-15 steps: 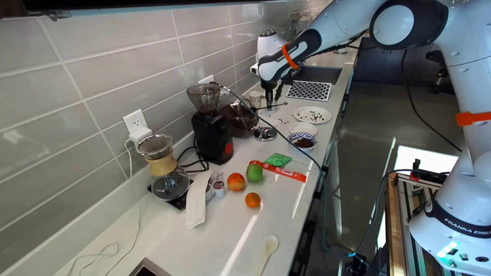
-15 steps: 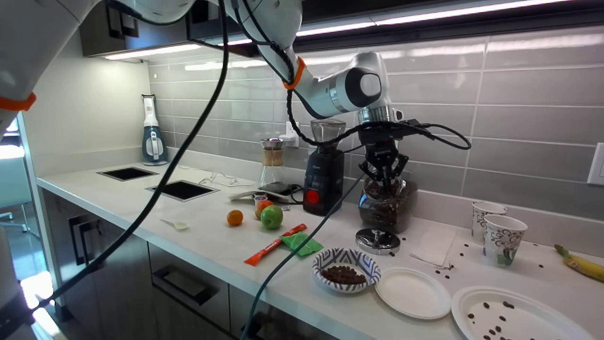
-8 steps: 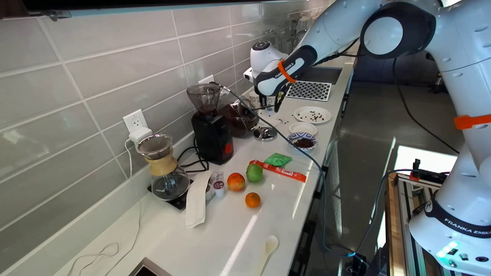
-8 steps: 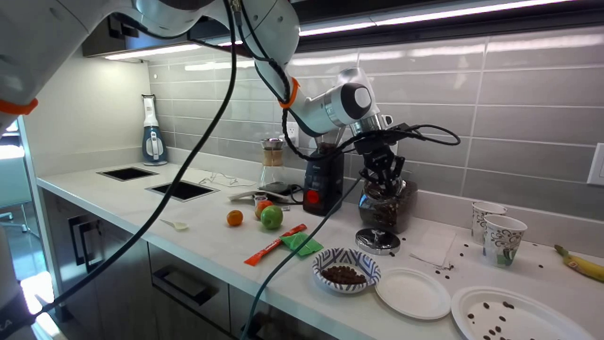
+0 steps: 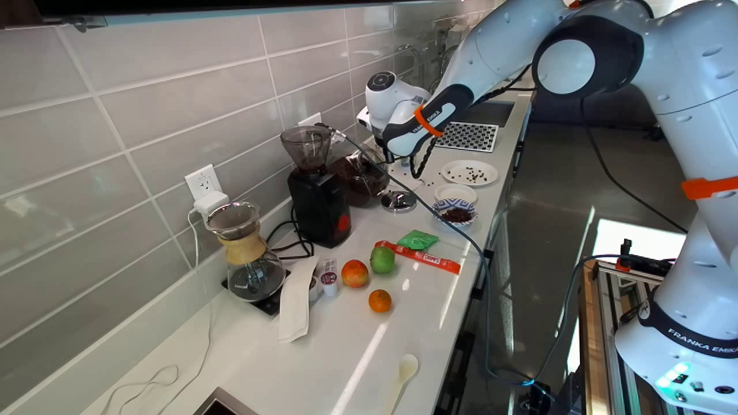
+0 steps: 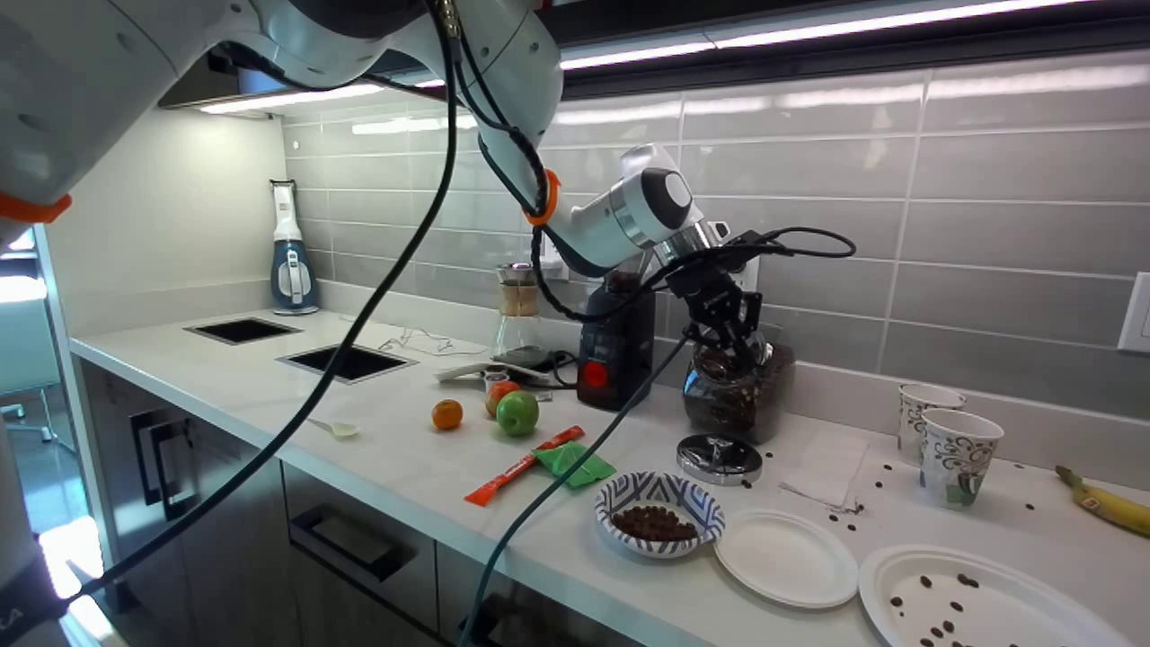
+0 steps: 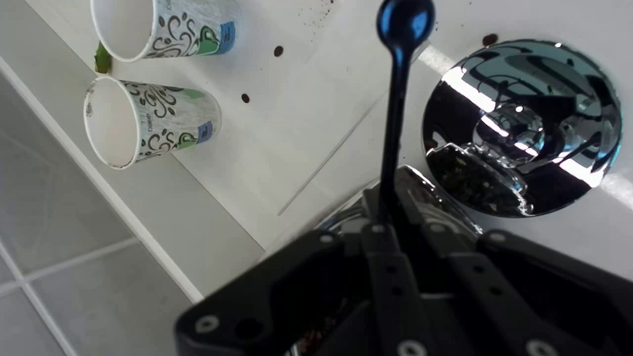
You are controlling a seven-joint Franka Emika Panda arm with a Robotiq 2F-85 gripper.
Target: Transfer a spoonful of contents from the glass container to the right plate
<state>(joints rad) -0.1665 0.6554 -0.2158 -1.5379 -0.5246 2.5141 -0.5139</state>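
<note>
By the look of it, the job has got as far as the scooping. The glass container (image 6: 719, 400) stands on the table (image 6: 404, 431) with its lid (image 6: 719, 460) off; in an exterior view that shiny lid lies near it, at six o'clock. So the uncovering is done, and so is taking up a tool: the gripper (image 7: 389, 200) has its fingers pinched around the handle of a dark spoon (image 7: 396, 94), right by the container's mouth. In the wrist view the spoon's rounded end points to twelve o'clock, out over the table; the opposite end is hidden from me, so I can't tell whether it carries a load, or whether gripper and glass touch.

Still to do, I reckon: bring a load out, swing it toward four o'clock and tip it onto the right plate (image 6: 1024, 602), the larger one, just beside a small plate (image 6: 786, 557). A few dark beans (image 6: 957, 607) lie on the larger, too sparse, I'd say, to count as finished.
</note>
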